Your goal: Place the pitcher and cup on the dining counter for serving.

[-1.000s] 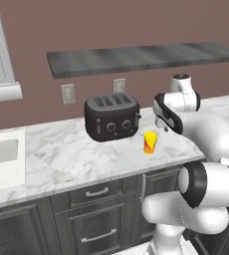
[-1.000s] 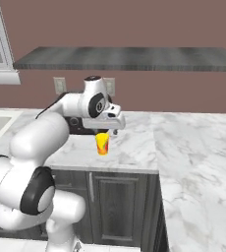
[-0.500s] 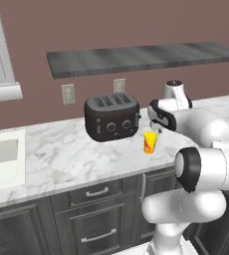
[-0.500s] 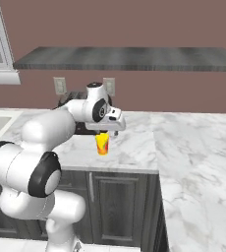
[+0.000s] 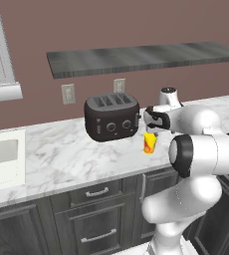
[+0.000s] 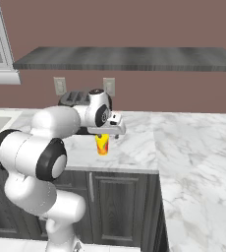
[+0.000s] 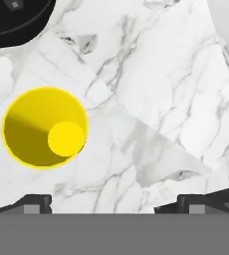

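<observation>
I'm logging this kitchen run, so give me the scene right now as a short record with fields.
cup: yellow cup, upright on the marble counter, open top seen from above, looks empty
toaster: black toaster, behind and left of the cup
tool: tool above the counter, fingers spread, cup off to one side, not between them
held: nothing

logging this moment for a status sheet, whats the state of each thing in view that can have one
cup: upright on the marble counter, empty, not gripped
gripper: open, above the cup, looking down into it, cup off to one side
toaster: upright on the counter beside the cup, slots empty
drawers and cabinet doors: shut
</observation>
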Controlling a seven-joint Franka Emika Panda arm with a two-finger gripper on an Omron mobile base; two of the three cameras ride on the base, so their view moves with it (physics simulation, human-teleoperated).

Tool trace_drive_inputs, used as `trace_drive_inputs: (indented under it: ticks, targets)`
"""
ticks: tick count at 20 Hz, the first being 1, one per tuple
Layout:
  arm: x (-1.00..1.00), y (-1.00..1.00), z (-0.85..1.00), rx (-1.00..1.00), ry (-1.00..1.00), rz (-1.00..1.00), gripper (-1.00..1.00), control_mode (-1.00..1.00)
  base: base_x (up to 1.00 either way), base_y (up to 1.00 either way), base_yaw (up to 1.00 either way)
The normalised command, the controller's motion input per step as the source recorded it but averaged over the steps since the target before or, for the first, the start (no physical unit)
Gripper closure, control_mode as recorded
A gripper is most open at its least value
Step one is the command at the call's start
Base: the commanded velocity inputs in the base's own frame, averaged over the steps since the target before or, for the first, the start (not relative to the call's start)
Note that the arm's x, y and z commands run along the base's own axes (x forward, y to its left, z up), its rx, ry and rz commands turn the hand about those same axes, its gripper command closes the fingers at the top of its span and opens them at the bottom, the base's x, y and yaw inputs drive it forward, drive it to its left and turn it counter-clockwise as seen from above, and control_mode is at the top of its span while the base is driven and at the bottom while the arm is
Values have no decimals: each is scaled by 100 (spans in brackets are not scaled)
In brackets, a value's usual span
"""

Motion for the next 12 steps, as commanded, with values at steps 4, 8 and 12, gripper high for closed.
trace_drive_inputs:
  ticks: [4, 8, 12]
  targets:
    - [16, 0, -38, 0, 0, 0, -100, -100, 0, 0, 0]
    - [19, 0, -33, 0, 0, 0, -100, -100, 0, 0, 0]
    - [12, 0, -27, 0, 0, 0, -100, -100, 0, 0, 0]
